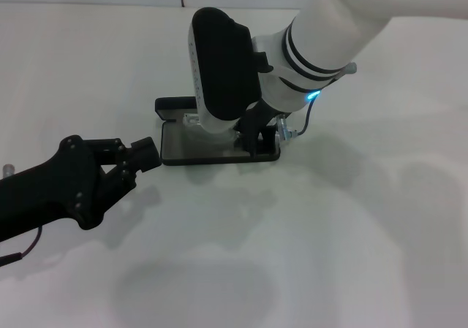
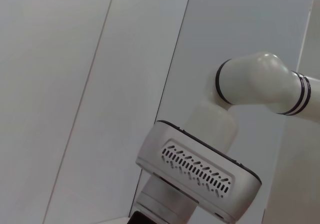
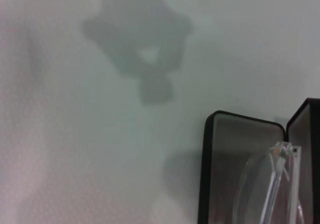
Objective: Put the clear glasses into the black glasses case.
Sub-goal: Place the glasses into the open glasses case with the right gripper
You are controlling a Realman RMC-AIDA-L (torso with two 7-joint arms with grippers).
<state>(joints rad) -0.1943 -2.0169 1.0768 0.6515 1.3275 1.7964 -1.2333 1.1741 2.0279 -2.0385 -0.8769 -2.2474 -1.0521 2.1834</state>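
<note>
Head view: the black glasses case [image 1: 172, 144] lies open on the white table [image 1: 351, 233], long axis running left-right, lid stood up along the far edge. The right claw [image 1: 257, 136] is down over the case tray and the arm hides most of it, so from here I can't tell how its fingers sit, and only part of the glasses is visible. The left claw [image 1: 143, 155] hovers just beside the case's left end, well above the table, and its fingers look pressed together with nothing between them.

Left wrist view: basically just the right arm [image 2: 250, 84] and its vented wrist housing against the wall. No case, no glasses.

Right wrist view: here's the good stuff. The clear glasses [image 3: 270, 184] sit over the grey lining of the case, lens front roughly lined up with the case's long side, one thin temple hinge up near the lid. Whether the claw is clamped on them, can't tell, no fingers in shot.

My guess is these handle light, slick and a bit springy, easy to scratch. I'd hold at the bridge or the frame's top edge, not the skinny arms.
</note>
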